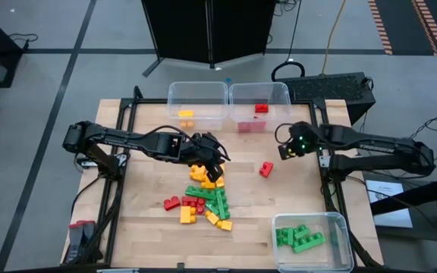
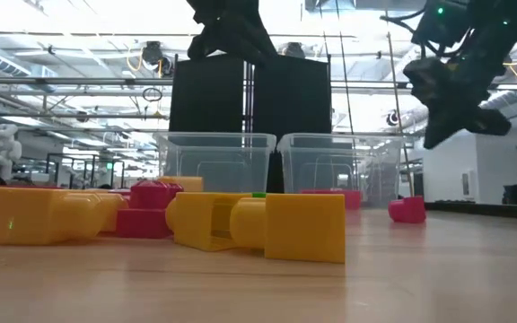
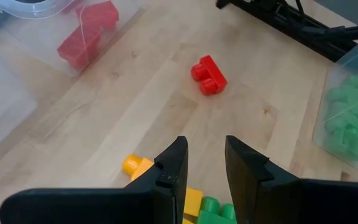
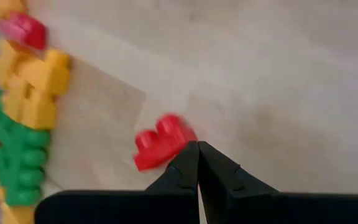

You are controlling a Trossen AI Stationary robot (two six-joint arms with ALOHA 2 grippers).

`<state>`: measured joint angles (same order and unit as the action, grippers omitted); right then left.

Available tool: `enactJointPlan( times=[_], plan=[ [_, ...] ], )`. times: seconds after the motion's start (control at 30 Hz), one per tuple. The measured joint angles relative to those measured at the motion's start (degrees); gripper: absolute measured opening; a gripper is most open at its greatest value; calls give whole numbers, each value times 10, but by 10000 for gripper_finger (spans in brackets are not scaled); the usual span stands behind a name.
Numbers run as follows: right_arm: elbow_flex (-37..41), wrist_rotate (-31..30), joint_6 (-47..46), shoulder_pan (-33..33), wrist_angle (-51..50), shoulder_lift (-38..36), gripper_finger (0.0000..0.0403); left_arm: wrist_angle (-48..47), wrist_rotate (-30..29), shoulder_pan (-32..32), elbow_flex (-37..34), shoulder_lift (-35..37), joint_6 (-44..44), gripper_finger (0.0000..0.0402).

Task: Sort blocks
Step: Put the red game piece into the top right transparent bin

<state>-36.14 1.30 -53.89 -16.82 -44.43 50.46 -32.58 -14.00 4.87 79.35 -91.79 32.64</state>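
Observation:
A pile of red, yellow and green blocks (image 1: 203, 199) lies on the wooden table's middle. One red block (image 1: 266, 169) lies alone to the pile's right, flat on the wood (image 3: 208, 75). My left gripper (image 3: 204, 155) hovers above the pile's far end, open, with nothing between its fingers. My right gripper (image 4: 197, 149) is shut and empty. It hangs in the air above and just to the right of the lone red block (image 4: 163, 140), clear of it in the low view (image 2: 442, 130).
Two clear bins stand at the far edge: the left one (image 1: 174, 95) holds a yellow block, the right one (image 1: 282, 94) red blocks. A third bin (image 1: 341, 227) at the near right holds green blocks. Bare wood lies around the lone red block.

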Motion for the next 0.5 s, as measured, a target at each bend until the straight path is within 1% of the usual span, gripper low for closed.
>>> enactJointPlan(
  times=[0.07, 0.2, 0.27, 0.37, 0.5],
  plan=[
    [0, -1, -13, 18, -12, 16, 0, 0, 0, 0, 0, 0, -2, 81],
    [0, -33, -45, 53, -50, 72, 0, -1, 0, 0, 0, 0, -2, 81],
    [0, -44, -54, 64, -51, 103, 0, -1, 0, 0, 0, 0, -2, 81],
    [0, -47, -56, 74, -34, 152, 0, -1, 0, 0, 0, 0, -4, 81],
    [0, -45, -56, 81, 22, 208, 0, -4, 0, 0, 0, 0, -4, 81]
  ],
)
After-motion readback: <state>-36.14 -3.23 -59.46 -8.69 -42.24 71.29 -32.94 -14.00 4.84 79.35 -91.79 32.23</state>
